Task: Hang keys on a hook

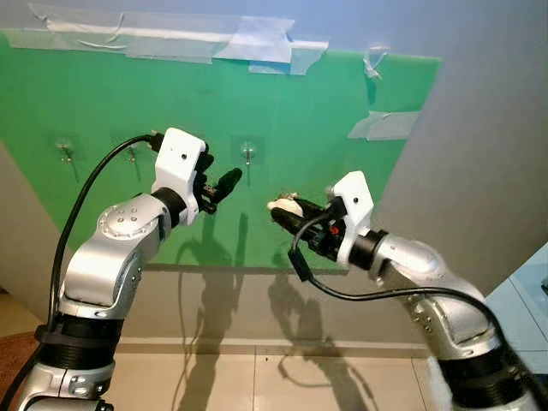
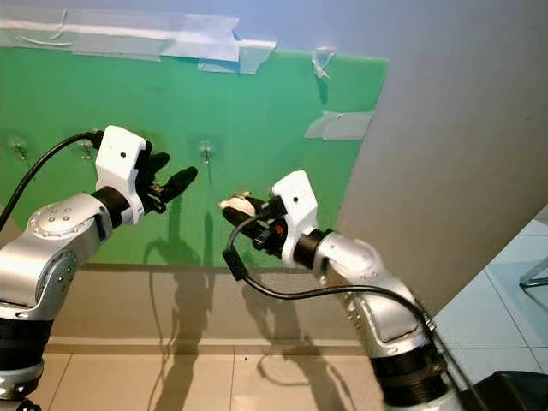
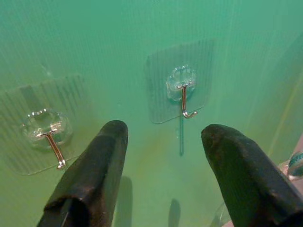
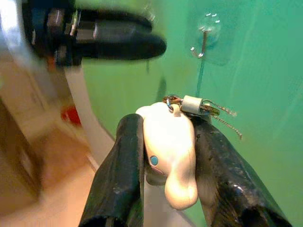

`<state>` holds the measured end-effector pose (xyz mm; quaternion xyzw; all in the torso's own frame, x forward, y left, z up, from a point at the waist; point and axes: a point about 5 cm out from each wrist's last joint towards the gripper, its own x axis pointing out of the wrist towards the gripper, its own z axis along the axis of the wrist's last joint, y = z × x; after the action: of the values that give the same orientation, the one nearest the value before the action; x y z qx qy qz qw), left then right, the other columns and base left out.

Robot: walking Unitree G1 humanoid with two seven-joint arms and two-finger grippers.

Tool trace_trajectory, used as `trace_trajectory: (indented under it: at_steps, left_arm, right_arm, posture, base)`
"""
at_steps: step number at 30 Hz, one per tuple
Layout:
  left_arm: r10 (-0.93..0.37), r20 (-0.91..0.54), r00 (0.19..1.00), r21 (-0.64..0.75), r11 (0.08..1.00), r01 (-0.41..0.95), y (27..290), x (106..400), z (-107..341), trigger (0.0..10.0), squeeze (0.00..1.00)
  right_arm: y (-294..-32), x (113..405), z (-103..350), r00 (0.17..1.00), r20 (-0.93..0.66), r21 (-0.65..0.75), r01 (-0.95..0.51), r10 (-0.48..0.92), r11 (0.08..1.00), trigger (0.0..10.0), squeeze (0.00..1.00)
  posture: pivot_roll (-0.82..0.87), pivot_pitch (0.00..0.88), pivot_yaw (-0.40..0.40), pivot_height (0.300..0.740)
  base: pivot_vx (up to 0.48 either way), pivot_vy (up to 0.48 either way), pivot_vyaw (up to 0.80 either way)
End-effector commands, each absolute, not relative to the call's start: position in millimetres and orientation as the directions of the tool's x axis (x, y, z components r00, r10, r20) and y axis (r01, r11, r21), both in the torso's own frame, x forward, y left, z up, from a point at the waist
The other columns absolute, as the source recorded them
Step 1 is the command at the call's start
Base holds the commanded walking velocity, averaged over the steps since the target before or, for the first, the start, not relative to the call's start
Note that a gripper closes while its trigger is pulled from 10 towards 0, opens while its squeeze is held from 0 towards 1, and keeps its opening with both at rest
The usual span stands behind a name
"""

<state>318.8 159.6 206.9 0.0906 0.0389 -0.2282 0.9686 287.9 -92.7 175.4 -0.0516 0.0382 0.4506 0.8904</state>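
The right gripper's two black fingers are closed on a cream-white, rounded plastic keychain charm, pinching it from both sides. From the top of the charm, just past the fingertips, a small metal ring, a white cylindrical bead and a few thin metal keys stick out toward the green corrugated plastic board taped to the grey wall. Ahead of these fingers and a little above them, a clear adhesive wall hook with a bent metal wire sits on the board; the keys are near it but apart from it.

The left gripper is raised beside the right one, its fingers spread apart and holding nothing. Between and beyond its fingertips is the same clear hook, and off to one side of them a second clear hook. In the head views, the left gripper's tips point at the hook, with the charm lower and to their right.
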Motion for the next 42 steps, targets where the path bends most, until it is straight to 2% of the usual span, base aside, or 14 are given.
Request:
trace_trajectory:
  at_steps: [1, 2, 4, 5, 12, 15, 16, 22, 26, 27, 30, 36, 39, 42]
  left_arm:
    - [-0.435, -0.105, 0.894, 0.174, 0.877, 0.448, 158.1, 321.3, 210.5, 10.0, 1.0]
    - [-0.435, -0.105, 0.894, 0.174, 0.877, 0.448, 158.1, 321.3, 210.5, 10.0, 1.0]
    - [-0.44, -0.103, 0.892, 0.175, 0.875, 0.452, 156.5, 322.0, 210.6, 10.0, 1.0]
    - [-0.446, -0.1, 0.89, 0.173, 0.873, 0.457, 154.5, 321.8, 210.6, 10.0, 1.0]
    - [-0.461, -0.102, 0.882, 0.125, 0.873, 0.471, 149.6, 316.5, 206.2, 10.0, 1.0]
    - [-0.477, -0.098, 0.873, 0.02, 0.876, 0.481, 145.0, 306.6, 199.5, 10.0, 1.0]
    - [-0.474, -0.106, 0.874, -0.008, 0.879, 0.476, 144.5, 303.7, 195.7, 10.0, 0.0]
    - [-0.465, -0.197, 0.863, -0.056, 0.884, 0.463, 142.8, 285.1, 168.5, 10.0, 0.0]
    - [-0.436, -0.357, 0.826, 0.002, 0.884, 0.467, 147.6, 273.7, 143.8, 10.0, 0.0]
    - [-0.401, -0.427, 0.81, 0.031, 0.889, 0.456, 154.1, 271.5, 134.2, 10.0, 0.0]
    - [-0.379, -0.468, 0.799, 0.065, 0.887, 0.458, 158.1, 270.0, 128.8, 10.0, 0.0]
    - [-0.375, -0.462, 0.804, 0.096, 0.88, 0.465, 153.7, 270.1, 128.9, 10.0, 0.0]
    - [-0.383, -0.45, 0.807, 0.108, 0.873, 0.475, 148.5, 270.8, 130.7, 10.0, 0.0]
    - [-0.392, -0.448, 0.803, 0.109, 0.868, 0.484, 145.4, 270.9, 131.2, 10.0, 0.0]
  right_arm:
    - [-92.9, 288.7, 177.3, 0.544, -0.149, -0.161, -0.838, 0.826, 0.522, 0.0, 0.0]
    - [-92.9, 288.7, 177.3, 0.544, -0.149, -0.161, -0.838, 0.826, 0.522, 0.0, 0.0]
    - [-104.5, 292.8, 173.7, 0.492, -0.263, -0.331, -0.854, 0.83, 0.401, 0.0, 0.0]
    - [-115.0, 298.6, 171.6, 0.47, -0.351, -0.44, -0.846, 0.81, 0.3, 0.0, 0.0]
    - [-125.3, 312.6, 172.8, 0.501, -0.385, -0.519, -0.812, 0.775, 0.266, 0.0, 0.0]
    - [-125.8, 318.5, 171.5, 0.55, -0.381, -0.64, -0.737, 0.744, 0.217, 0.0, 0.0]
    - [-126.6, 321.8, 171.8, 0.572, -0.374, -0.678, -0.706, 0.73, 0.206, 0.0, 0.0]
    - [-130.1, 334.5, 179.4, 0.637, -0.328, -0.794, -0.586, 0.697, 0.162, 0.0, 0.0]
    - [-131.5, 341.4, 186.9, 0.663, -0.305, -0.852, -0.51, 0.684, 0.115, 0.0, 0.0]
    - [-131.0, 345.0, 189.6, 0.67, -0.293, -0.885, -0.46, 0.682, 0.073, 0.0, 0.0]
    - [-130.0, 347.6, 192.1, 0.676, -0.282, -0.914, -0.405, 0.681, 0.023, 0.0, 0.0]
    - [-124.2, 353.2, 203.1, 0.683, -0.23, -0.97, -0.214, 0.693, -0.112, 0.0, 0.0]
    - [-115.6, 353.7, 210.6, 0.65, -0.202, -0.975, -0.067, 0.732, -0.21, 0.0, 0.0]
    - [-112.4, 356.5, 212.5, 0.637, -0.201, -0.966, -0.004, 0.745, -0.257, 0.0, 0.0]
  posture:
    - [-0.01, 0.0, -0.004, 0.74]
    - [-0.01, 0.0, -0.004, 0.74]
    - [-0.01, 0.0, -0.007, 0.74]
    - [-0.01, 0.0, -0.014, 0.74]
    - [0.0, 0.0, -0.032, 0.74]
    - [0.0, 0.0, -0.034, 0.74]
    - [0.0, 0.0, -0.031, 0.74]
    - [0.0, 0.0, -0.03, 0.74]
    - [0.01, 0.0, -0.034, 0.74]
    - [0.01, 0.0, -0.038, 0.74]
    - [0.01, 0.0, -0.04, 0.74]
    - [0.01, 0.0, -0.042, 0.74]
    - [0.01, 0.0, -0.039, 0.74]
    - [0.01, 0.0, -0.037, 0.74]
  base:
    - [0.0, 0.0, 0.0]
    - [0.0, 0.0, 0.0]
    - [0.0, 0.0, 0.0]
    - [0.0, 0.0, 0.0]
    - [0.0, 0.0, 0.0]
    - [0.0, 0.0, 0.0]
    - [0.0, 0.0, 0.0]
    - [0.0, 0.0, 0.0]
    - [0.0, 0.0, 0.0]
    - [0.0, 0.0, 0.0]
    - [0.0, 0.0, 0.0]
    - [0.0, 0.0, 0.0]
    - [0.0, 0.0, 0.0]
    - [0.0, 0.0, 0.0]
